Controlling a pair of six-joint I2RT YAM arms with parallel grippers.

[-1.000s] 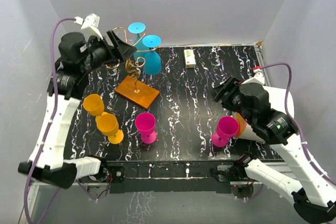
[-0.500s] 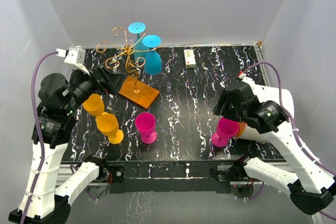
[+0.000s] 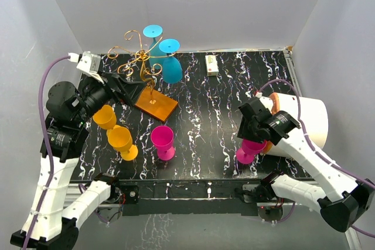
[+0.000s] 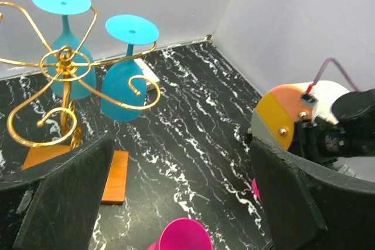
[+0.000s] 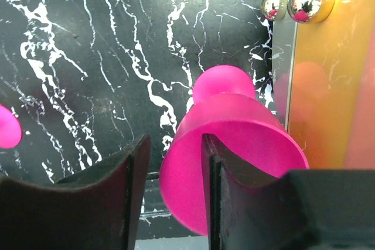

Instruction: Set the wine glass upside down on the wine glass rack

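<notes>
One magenta wine glass (image 3: 251, 147) stands upright at the front right of the counter (image 3: 199, 121), well apart from the wine glass rack (image 3: 140, 57) at the back left, and it is where the change lies. The right gripper (image 5: 174, 141) has dropped from hovering above it to sit astride its rim, one finger outside the bowl and the other over its mouth. Its jaws have narrowed but are still parted, and a sliver of counter shows beside the glass wall, so I judge the pinch not yet made. The left gripper (image 3: 126, 86) has pulled back from the rack's wire arms toward the near left. Its jaws are spread wide and hold nothing, which leaves the rack free to approach. Two cyan glasses (image 3: 171, 68) already hang upside down on the far side of the rack, so the curled arms on the near and left side look like the free ones. The task seems to be at the pick-up, with the lift, the flip and the long carry across still ahead. A white drum with an orange end (image 3: 302, 124) lies touching or just beside the glass and crowds the right arm. A second magenta glass (image 3: 162, 139), two orange glasses (image 3: 121, 140) and the left arm stand along the way to the rack. A small white box (image 3: 212, 65) lies at the back, out of the way.
</notes>
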